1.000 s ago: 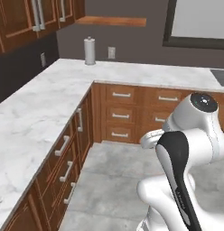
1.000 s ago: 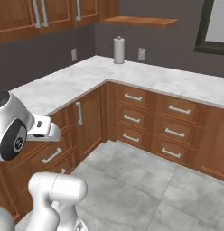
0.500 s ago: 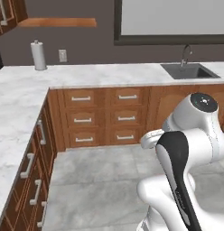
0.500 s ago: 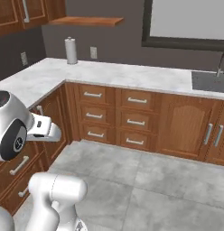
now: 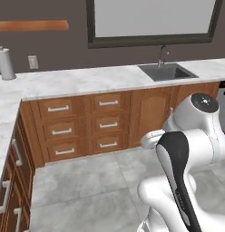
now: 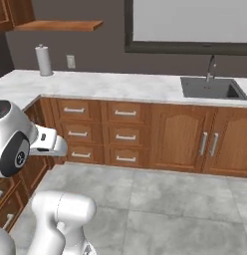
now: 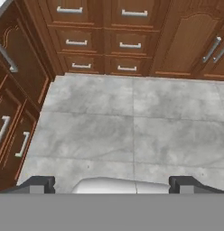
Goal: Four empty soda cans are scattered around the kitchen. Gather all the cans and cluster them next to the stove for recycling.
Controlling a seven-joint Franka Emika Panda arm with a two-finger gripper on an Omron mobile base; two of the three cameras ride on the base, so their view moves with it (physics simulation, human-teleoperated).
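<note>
Marble table (image 5: 87,80) and sink (image 5: 168,71) have swung into view ahead of the hand (image 7: 112,184), fully open and empty; base turning, searching for cans.

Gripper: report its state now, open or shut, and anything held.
Gripper: open, jaws spread wide over the grey tiled floor, holding nothing.
</note>
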